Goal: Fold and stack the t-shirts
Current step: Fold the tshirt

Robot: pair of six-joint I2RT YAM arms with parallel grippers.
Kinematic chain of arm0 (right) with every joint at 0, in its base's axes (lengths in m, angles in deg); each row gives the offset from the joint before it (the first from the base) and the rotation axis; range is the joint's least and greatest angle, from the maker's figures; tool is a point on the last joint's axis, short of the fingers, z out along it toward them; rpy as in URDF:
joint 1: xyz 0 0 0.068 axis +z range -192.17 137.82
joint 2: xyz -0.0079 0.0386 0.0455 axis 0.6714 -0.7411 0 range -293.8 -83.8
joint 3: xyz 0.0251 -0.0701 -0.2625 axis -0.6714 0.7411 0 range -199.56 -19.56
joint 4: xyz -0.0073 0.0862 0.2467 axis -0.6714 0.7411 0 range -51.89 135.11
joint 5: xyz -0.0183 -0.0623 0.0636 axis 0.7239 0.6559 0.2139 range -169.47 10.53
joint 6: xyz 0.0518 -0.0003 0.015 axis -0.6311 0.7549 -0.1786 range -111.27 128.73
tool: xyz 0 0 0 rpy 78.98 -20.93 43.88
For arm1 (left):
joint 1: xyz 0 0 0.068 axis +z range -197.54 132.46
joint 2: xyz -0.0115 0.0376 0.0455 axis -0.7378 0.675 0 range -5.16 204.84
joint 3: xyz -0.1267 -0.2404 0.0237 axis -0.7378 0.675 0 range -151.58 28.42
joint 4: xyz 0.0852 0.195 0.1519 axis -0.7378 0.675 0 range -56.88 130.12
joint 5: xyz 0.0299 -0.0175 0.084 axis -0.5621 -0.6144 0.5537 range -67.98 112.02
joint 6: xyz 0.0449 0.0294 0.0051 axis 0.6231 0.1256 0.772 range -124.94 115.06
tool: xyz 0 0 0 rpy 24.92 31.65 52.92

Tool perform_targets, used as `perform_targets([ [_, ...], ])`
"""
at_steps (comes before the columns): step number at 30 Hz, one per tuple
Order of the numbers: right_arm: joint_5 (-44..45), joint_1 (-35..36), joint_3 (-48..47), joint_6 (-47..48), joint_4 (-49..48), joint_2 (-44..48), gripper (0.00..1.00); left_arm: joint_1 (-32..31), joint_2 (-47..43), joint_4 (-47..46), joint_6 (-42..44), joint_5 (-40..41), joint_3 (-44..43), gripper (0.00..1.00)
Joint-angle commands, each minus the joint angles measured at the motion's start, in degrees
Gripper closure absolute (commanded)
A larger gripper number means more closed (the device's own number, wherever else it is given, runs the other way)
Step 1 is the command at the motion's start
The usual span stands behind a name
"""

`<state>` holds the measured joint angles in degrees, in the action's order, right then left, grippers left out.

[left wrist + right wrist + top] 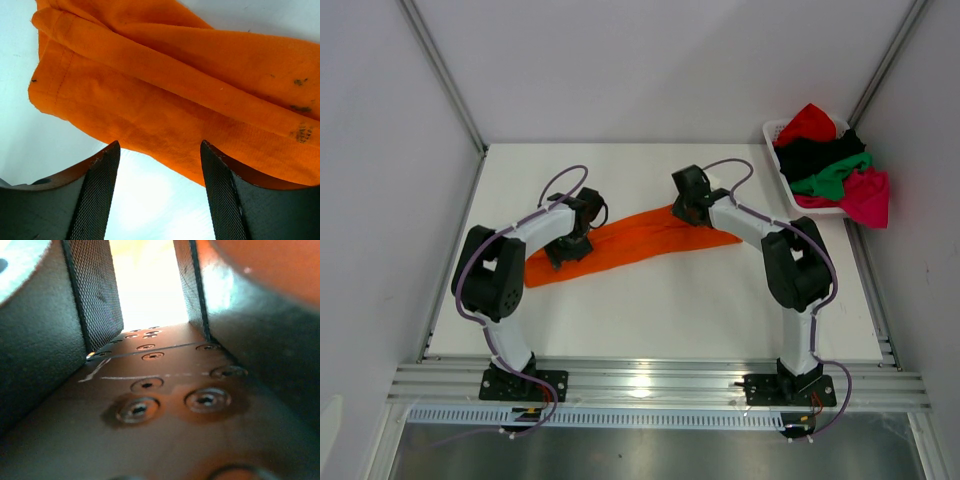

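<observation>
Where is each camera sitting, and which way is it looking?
Top camera: above and behind the robot, looking down on the table, the orange t-shirt and the basket; the left arm and right arm show whole.
Left wrist camera: on the left arm, looking down past the open left gripper at the t-shirt's edge.
Right wrist camera: on the right arm, looking along the right gripper; beyond it only glare and an orange blur.
Shared: the top and left wrist views both show the orange t-shirt.

One orange t-shirt, four other t-shirts, one basket, two arms.
</observation>
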<state>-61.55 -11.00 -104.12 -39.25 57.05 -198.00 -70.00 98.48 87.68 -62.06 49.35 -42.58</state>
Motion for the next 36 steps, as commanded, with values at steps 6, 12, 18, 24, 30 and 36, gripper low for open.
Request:
perform_targets([
  [6,1.8,-0.1,1.5,-0.7,0.0,-0.1,0.63,-0.6,0.2,-0.3,-0.7,1.6,-1.3,0.32],
  [12,0.7,-0.3,1.7,-0.4,-1.4,-1.6,0.90,-0.5,0.1,-0.2,-0.6,1.5,-1.2,0.32],
  [18,0.3,-0.6,1.8,0.0,-2.1,-2.0,0.98,-0.6,0.1,-0.3,-0.6,1.6,-1.2,0.32],
  [24,0.4,-0.8,2.8,0.6,-3.0,-1.2,1.00,-0.5,0.2,-0.2,-0.7,1.6,-1.3,0.32],
  [30,0.8,-0.9,2.3,1.8,-4.3,-1.5,1.00,-0.5,0.1,-0.2,-0.8,1.5,-1.2,0.32],
  [36,1.4,-0.8,1.5,2.5,-4.1,-1.7,1.00,-0.5,0.1,-0.2,-0.8,1.7,-1.2,0.32],
])
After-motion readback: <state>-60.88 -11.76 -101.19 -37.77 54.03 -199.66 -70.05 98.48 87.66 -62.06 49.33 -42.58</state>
